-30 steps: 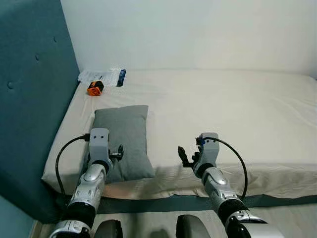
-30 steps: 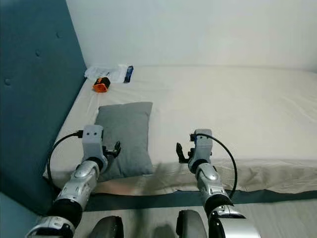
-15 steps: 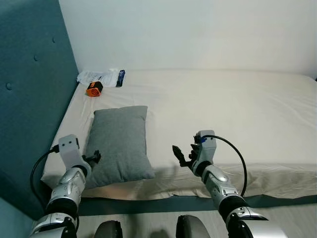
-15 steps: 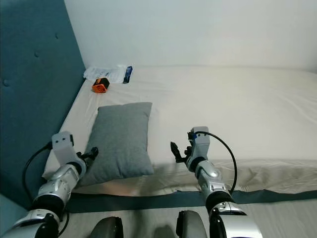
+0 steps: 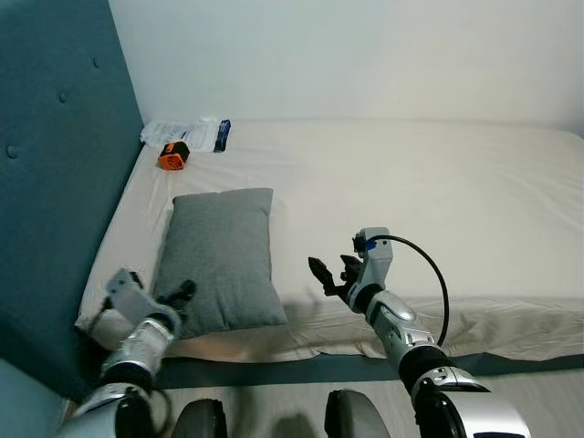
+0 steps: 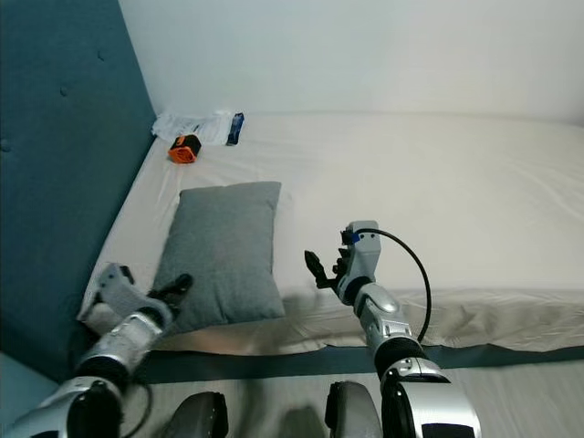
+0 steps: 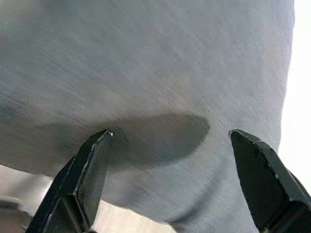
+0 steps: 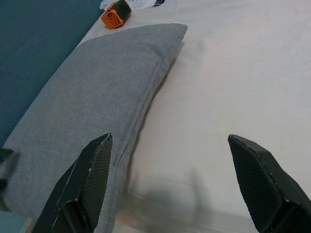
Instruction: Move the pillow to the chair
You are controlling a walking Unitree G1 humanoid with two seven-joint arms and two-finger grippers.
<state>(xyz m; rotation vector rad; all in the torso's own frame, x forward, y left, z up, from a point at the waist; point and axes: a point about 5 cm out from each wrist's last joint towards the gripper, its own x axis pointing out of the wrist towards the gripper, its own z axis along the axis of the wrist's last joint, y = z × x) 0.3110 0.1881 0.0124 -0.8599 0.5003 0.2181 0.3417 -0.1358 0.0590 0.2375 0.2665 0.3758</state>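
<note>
Left eye view shows the grey pillow (image 5: 219, 255) lying flat on the bed (image 5: 438, 192), near its front edge and toward the headboard (image 5: 55, 182), its long side running away from the robot. The step in hand looks like the reach for a two-handed grasp; nothing is lifted yet. The left gripper (image 5: 180, 294) sits low at the pillow's near left corner, and the left wrist view has its two fingers (image 7: 87, 170) spread wide with grey fabric right in front of them, a shadow of the gripper on the cloth; whether the tips touch the cloth cannot be told. The right gripper (image 5: 330, 276) hovers over the bare sheet just beside the pillow's right edge, fingers apart, and the right wrist view looks along that edge toward the far corner. The next move probably calls for the right gripper to go left onto the pillow's side while the left one presses in, then for both to close on the fabric or squeeze the pillow between them before lifting. No chair is to be seen, so carrying will likely need a turn away from the bed. The sheet is cream, smooth and lightly creased, over a dark teal base. The headboard is teal and tufted, the wall (image 5: 365, 55) plain and pale. At the far corner of the bed lie an orange object (image 5: 172, 156) and a clear packet (image 5: 187, 134), well apart from the pillow.
</note>
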